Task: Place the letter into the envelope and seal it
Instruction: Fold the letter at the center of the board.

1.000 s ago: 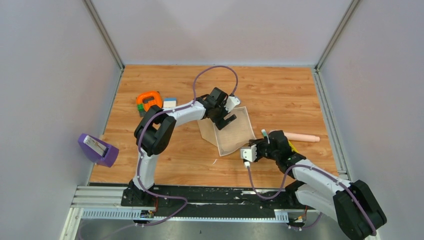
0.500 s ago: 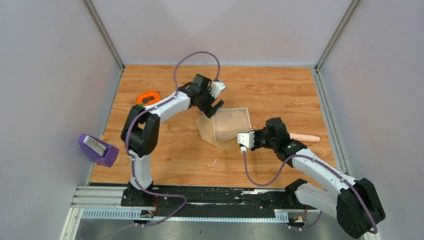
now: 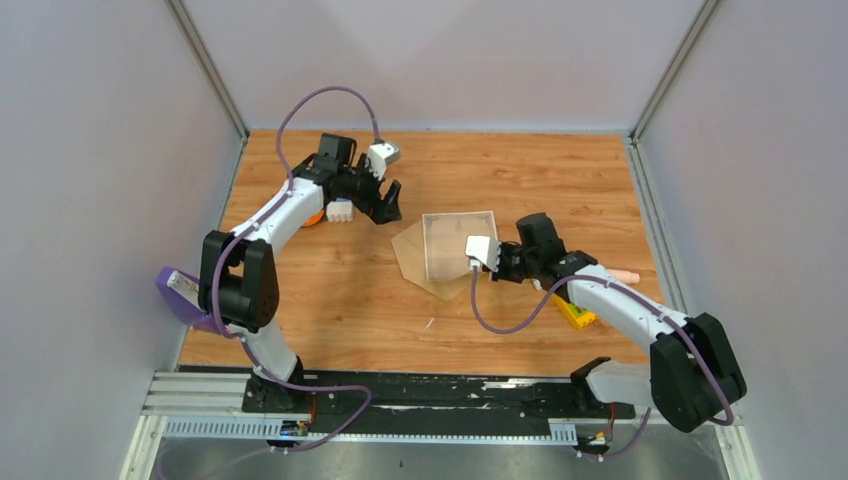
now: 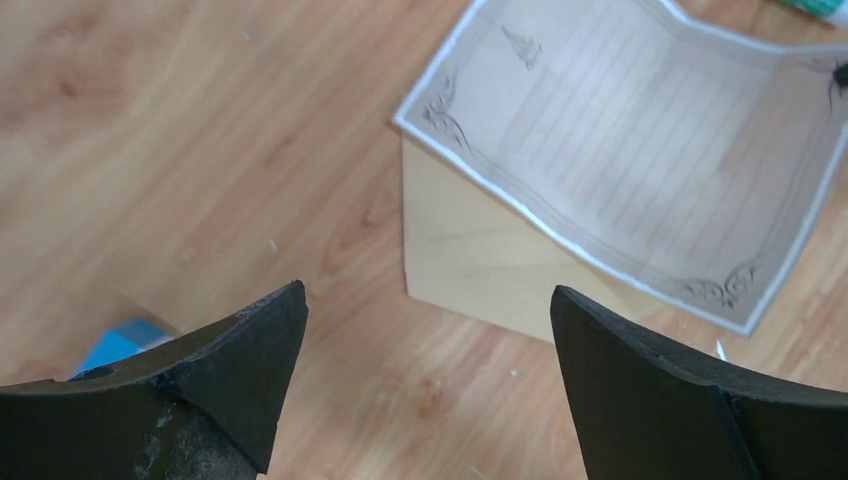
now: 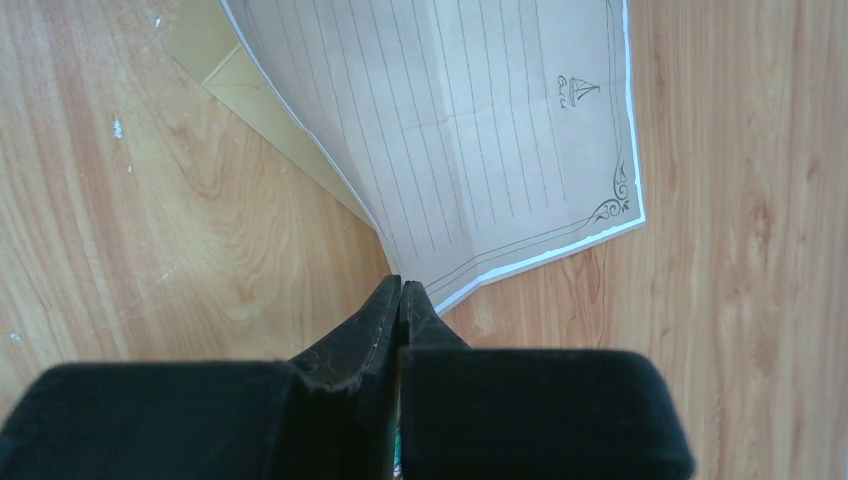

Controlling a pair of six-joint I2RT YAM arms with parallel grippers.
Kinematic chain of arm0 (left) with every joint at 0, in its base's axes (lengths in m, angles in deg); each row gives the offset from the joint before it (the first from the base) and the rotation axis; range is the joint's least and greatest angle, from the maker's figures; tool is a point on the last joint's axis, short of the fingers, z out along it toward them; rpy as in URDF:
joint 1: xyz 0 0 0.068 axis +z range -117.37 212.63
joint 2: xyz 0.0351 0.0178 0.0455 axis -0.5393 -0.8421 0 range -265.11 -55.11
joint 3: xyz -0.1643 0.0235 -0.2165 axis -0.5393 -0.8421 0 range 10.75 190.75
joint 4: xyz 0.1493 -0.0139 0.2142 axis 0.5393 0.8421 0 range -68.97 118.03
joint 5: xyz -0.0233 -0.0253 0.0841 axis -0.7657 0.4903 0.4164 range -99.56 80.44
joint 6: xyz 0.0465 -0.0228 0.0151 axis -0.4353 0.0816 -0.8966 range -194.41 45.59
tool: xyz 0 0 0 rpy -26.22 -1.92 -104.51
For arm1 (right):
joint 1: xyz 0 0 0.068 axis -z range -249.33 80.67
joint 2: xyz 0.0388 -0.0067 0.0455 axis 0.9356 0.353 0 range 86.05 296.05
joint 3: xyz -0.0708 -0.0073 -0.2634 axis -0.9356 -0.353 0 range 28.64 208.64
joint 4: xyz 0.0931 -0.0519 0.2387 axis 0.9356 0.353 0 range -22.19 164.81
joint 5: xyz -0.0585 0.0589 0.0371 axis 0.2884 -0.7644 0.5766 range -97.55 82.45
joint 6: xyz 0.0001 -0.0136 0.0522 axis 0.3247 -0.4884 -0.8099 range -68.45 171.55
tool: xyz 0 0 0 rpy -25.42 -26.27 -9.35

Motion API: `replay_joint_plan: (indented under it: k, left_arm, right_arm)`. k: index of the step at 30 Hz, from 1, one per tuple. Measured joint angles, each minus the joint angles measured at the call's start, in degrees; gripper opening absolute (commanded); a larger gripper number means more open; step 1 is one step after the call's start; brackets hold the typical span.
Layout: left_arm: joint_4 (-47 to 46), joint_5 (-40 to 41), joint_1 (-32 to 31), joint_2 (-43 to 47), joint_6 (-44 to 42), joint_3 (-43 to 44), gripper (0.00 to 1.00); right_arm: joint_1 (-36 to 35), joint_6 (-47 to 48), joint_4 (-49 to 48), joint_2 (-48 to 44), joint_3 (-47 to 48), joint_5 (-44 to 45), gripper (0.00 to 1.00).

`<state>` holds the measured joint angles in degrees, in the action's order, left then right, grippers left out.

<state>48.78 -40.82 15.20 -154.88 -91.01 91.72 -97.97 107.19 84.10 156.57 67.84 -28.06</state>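
Note:
The letter [image 3: 455, 243], a pale lined sheet with a dark ornate border, lies over the tan envelope [image 3: 410, 262] in the middle of the table. The envelope sticks out from under it at the left and front. In the right wrist view the letter [image 5: 470, 130] covers most of the envelope [image 5: 270, 110]. My right gripper [image 5: 400, 285] is shut on the letter's near edge [image 3: 488, 266]. In the left wrist view that side of the letter [image 4: 640, 150] curls upward above the envelope [image 4: 480, 270]. My left gripper [image 3: 388, 204] hangs open and empty, back and left of the papers [image 4: 428, 293].
Under the left arm sit a blue-and-white block [image 3: 340, 210] and an orange object [image 3: 312, 216]. A purple holder [image 3: 190, 297] stands at the left edge. A pink stick [image 3: 626, 274] and a yellow-green object [image 3: 576, 313] lie by the right arm. Grey walls enclose the table.
My left gripper has drawn away from the letter toward the back left, open. My right gripper has carried the letter's edge farther back, and the sheet still lies askew over the envelope.

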Motion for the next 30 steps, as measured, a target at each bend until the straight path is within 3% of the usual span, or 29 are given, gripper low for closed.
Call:
replay_joint_plan:
  k: [6, 13, 20, 30]
  left_arm:
    - [-2.05, -7.67, 1.09, 2.43, 0.09, -8.92, 1.0]
    - [-5.73, -10.91, -1.36, 5.03, -0.09, -9.35, 1.0]
    - [-7.58, -9.03, -3.89, 5.07, -0.22, -9.35, 1.0]
    - [-11.37, 1.31, -9.01, 7.08, -0.28, -11.13, 1.0]
  right_arm:
    - [3.5, -3.58, 1.95, 3.06, 4.26, -1.95, 0.0]
    - [8.5, -7.67, 3.08, 7.15, 11.74, -5.6, 0.0]
    - [9.22, -11.78, 3.67, 15.39, 16.13, -6.12, 0.0]
    - [11.26, -16.7, 7.54, 19.08, 22.8, -10.12, 0.0]
